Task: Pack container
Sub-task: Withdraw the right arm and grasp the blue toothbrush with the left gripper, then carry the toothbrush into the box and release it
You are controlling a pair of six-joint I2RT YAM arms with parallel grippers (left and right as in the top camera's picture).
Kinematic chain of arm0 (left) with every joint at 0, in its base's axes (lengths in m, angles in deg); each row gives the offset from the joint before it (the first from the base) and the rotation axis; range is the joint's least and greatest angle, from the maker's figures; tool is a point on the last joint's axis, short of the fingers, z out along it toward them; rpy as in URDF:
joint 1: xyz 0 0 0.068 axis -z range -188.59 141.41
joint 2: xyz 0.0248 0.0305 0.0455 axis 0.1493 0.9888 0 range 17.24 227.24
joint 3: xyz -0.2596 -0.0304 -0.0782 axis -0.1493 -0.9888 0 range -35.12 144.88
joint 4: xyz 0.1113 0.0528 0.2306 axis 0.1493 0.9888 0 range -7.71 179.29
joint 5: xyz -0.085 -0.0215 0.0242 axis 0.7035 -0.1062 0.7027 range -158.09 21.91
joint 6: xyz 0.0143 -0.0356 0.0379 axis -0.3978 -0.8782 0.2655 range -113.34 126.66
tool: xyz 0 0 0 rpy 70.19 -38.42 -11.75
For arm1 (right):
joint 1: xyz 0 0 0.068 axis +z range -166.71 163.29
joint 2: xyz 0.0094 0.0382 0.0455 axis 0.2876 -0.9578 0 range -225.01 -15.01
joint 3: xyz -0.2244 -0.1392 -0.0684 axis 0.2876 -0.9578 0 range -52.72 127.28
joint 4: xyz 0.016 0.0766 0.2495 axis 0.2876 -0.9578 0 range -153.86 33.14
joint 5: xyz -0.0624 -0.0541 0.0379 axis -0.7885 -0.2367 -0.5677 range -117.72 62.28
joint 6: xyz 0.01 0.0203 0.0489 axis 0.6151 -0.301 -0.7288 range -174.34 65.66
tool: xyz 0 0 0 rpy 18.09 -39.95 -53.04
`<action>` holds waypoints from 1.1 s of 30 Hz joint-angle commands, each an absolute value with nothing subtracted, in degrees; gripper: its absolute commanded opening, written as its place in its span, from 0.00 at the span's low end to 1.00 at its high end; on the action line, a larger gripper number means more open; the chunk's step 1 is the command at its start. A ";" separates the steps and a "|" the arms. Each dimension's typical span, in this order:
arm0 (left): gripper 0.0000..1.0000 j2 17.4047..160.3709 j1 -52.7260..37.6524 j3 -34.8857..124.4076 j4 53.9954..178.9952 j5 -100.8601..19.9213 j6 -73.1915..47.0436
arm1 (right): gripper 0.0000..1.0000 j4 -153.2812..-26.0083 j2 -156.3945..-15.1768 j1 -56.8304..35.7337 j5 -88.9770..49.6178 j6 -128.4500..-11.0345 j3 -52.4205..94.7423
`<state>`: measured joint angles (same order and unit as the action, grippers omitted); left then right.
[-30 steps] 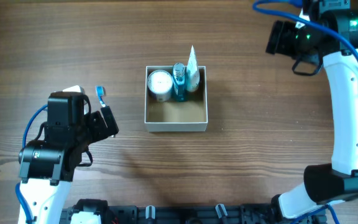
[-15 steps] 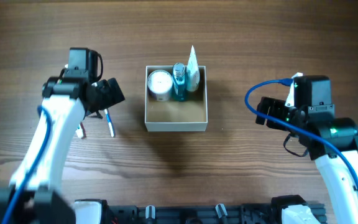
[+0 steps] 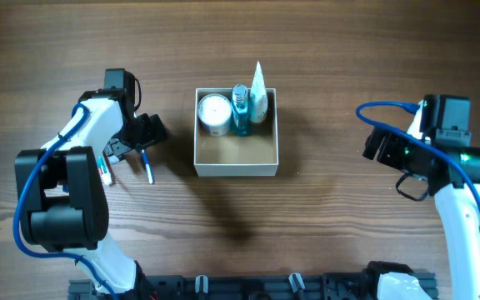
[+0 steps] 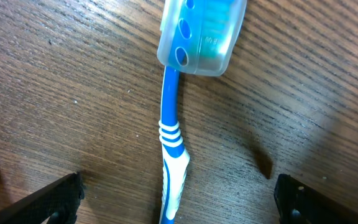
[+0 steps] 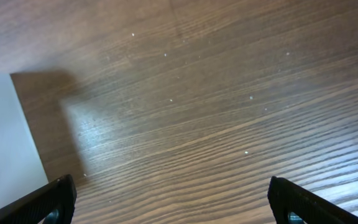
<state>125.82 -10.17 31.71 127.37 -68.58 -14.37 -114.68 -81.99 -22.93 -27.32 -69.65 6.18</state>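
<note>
My left end effector [image 4: 179, 199], wide open, hovers over toothbrush [image 4: 169, 124], handle between fingers; container [image 3: 237, 171] lies near bench's middle.

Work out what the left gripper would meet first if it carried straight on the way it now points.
Most likely the blue toothbrush: in the wrist view it lies on the table, centred between the left gripper's open fingers. The fingers themselves would reach bare wood either side. Depth is unclear.
</note>
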 commanded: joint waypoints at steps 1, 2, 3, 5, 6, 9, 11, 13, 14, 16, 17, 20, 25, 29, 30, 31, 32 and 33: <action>0.99 128.22 -10.41 32.39 127.26 -67.68 -13.26 | 1.00 -115.12 -83.28 -23.17 -26.31 -69.35 6.09; 0.99 128.61 -10.41 32.39 127.26 -67.68 -13.28 | 1.00 -115.18 -83.28 -23.17 -26.31 -69.35 6.09; 1.00 128.66 -10.41 32.39 127.26 -67.68 -13.28 | 1.00 -115.16 -83.28 -23.17 -26.31 -69.35 6.09; 0.93 128.68 -10.41 32.39 127.26 -67.68 -13.26 | 1.00 -115.16 -83.28 -23.17 -26.31 -69.37 6.09; 0.86 128.68 -10.41 32.39 127.26 -67.68 -13.26 | 1.00 -115.16 -83.28 -23.17 -26.31 -69.35 6.09; 0.38 128.68 -10.30 32.39 127.30 -67.64 -13.28 | 1.00 -115.16 -83.28 -23.17 -26.31 -69.35 6.09; 0.26 128.68 -10.30 32.39 127.46 -67.46 -13.28 | 1.00 -115.16 -83.28 -23.17 -26.31 -69.35 6.09; 0.17 128.68 -10.30 32.39 127.70 -67.48 -13.26 | 1.00 -115.14 -83.28 -23.17 -26.31 -69.35 6.09; 0.15 128.68 -10.30 32.39 127.68 -67.48 -13.28 | 1.00 -115.14 -83.28 -23.17 -26.31 -69.33 6.09; 0.12 128.68 -10.30 32.39 127.65 -67.48 -13.28 | 1.00 -115.14 -83.28 -23.17 -26.34 -69.33 6.09; 0.10 128.68 -10.30 32.39 127.65 -67.48 -13.28 | 1.00 -115.14 -83.28 -23.17 -26.34 -69.33 6.09; 0.04 128.68 -10.30 32.41 127.65 -67.51 -13.28 | 1.00 -115.14 -83.28 -23.17 -26.34 -69.33 6.09; 0.04 126.25 -10.30 32.48 127.63 -68.53 -13.26 | 1.00 -115.08 -83.28 -23.17 -26.34 -69.35 6.09; 0.04 114.84 -8.90 35.82 129.16 -69.21 -9.96 | 1.00 -114.99 -83.28 -23.17 -26.36 -69.35 6.09; 0.04 110.60 -7.24 36.89 129.01 -69.21 -6.83 | 1.00 -114.92 -83.28 -23.17 -26.36 -69.33 6.09; 0.04 105.62 -4.29 37.46 128.16 -69.19 -0.30 | 1.00 -114.90 -83.28 -23.17 -26.34 -69.35 6.09; 0.04 101.69 -1.14 37.46 127.39 -69.19 6.48 | 1.00 -114.88 -83.28 -23.17 -26.36 -69.35 6.09; 0.04 98.67 2.48 37.46 127.08 -68.93 13.21 | 1.00 -114.88 -83.28 -23.17 -26.36 -69.33 6.09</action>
